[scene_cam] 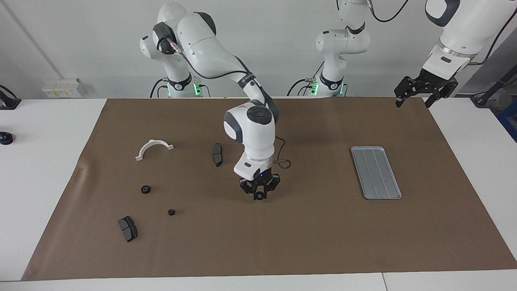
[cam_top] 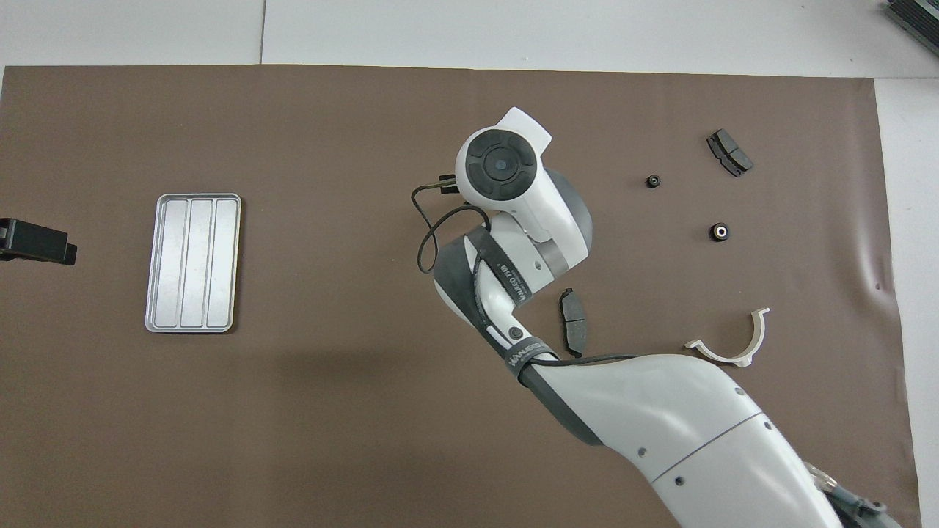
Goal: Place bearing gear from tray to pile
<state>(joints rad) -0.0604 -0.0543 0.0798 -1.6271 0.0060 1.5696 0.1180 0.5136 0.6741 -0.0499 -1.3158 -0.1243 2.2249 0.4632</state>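
The right tool (scene_cam: 259,195) is clamped on a bearing gear (scene_cam: 259,197); the left tool (scene_cam: 425,87) waits, fingers apart.

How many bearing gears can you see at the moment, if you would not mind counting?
3: one held in the right gripper over the mat's middle; two lying in the pile, a larger gear nearer the white bracket, a smaller gear nearer the outer brake pad.

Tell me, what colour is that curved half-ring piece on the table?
White. The half-ring bracket shows best in the facing view, bright against the brown mat.
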